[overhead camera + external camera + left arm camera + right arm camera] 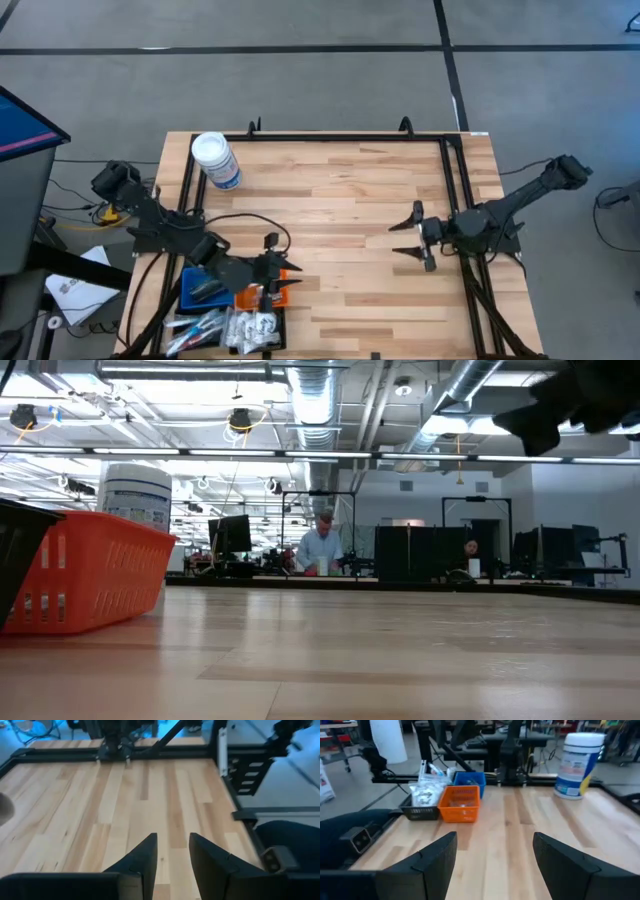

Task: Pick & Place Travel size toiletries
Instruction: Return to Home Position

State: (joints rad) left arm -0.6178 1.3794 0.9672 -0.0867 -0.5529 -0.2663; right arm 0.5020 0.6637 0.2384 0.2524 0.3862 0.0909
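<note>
The travel size toiletries, slim tubes and white packets in clear wrap, lie heaped in a black tray at the table's near left corner; the right wrist view shows the toiletries too. My left gripper hovers over the orange tray beside it, pointing toward the table's right. In its wrist view the left gripper stands open by a narrow gap with only bare wood showing between the fingers. My right gripper is at the table's right side, wide open and empty, facing the trays.
A blue tray sits left of the orange one, against the black tray. A large white-lidded jar stands at the far left. A black frame rail runs along the table's edges. Bare wood lies between the two arms.
</note>
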